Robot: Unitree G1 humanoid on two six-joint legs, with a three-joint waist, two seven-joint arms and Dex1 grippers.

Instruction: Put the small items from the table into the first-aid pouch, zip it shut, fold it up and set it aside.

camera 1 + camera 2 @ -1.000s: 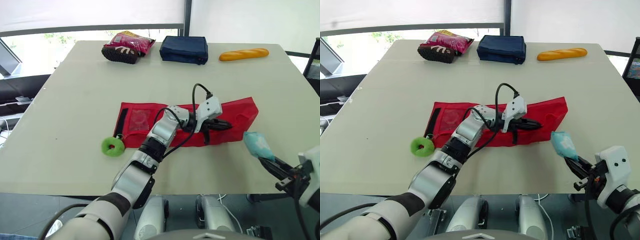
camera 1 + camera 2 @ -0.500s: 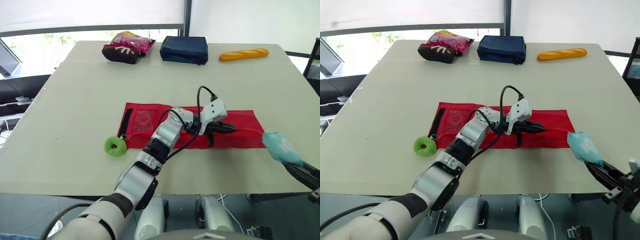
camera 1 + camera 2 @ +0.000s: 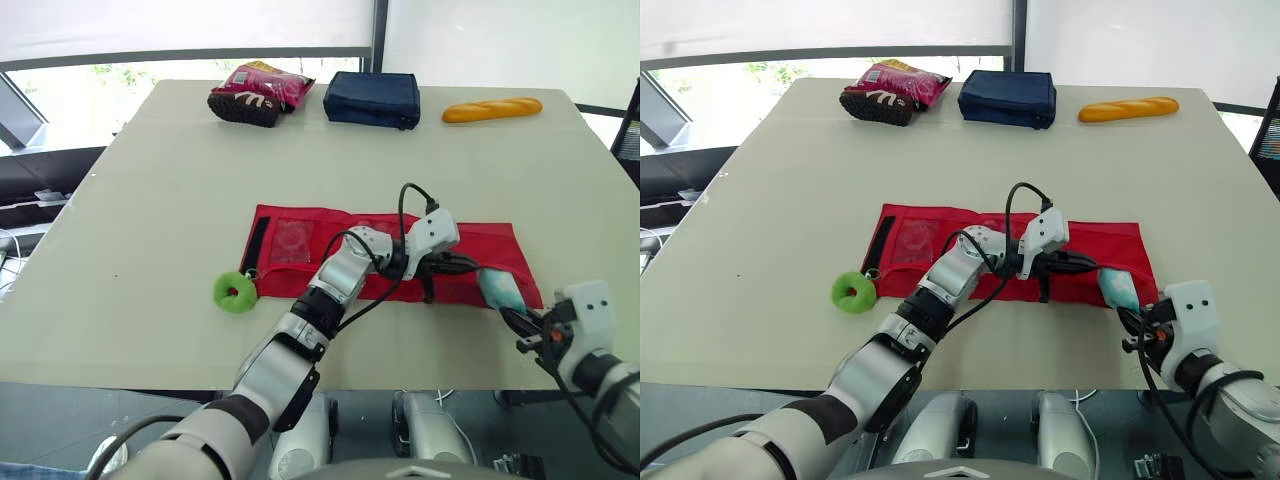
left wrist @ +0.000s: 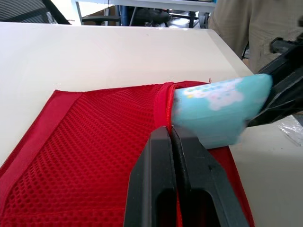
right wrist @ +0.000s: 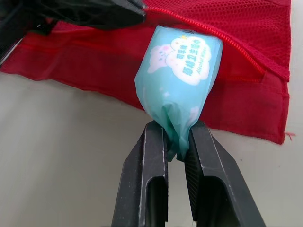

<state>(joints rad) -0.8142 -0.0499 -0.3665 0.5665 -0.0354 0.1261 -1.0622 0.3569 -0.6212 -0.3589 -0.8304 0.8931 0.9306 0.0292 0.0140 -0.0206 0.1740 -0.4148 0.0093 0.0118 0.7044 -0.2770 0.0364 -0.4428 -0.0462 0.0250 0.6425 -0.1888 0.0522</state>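
Now, up close, the right wrist view adds cartoon print on the teal packet (image 5: 177, 75), clamped in the right gripper (image 5: 177, 137). Pinched on the red pouch (image 4: 94, 142) rim, the left gripper (image 4: 169, 135) has the packet just beyond.

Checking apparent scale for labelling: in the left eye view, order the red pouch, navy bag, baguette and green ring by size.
1. red pouch
2. navy bag
3. baguette and green ring: about alike; the baguette is longer but farther away.
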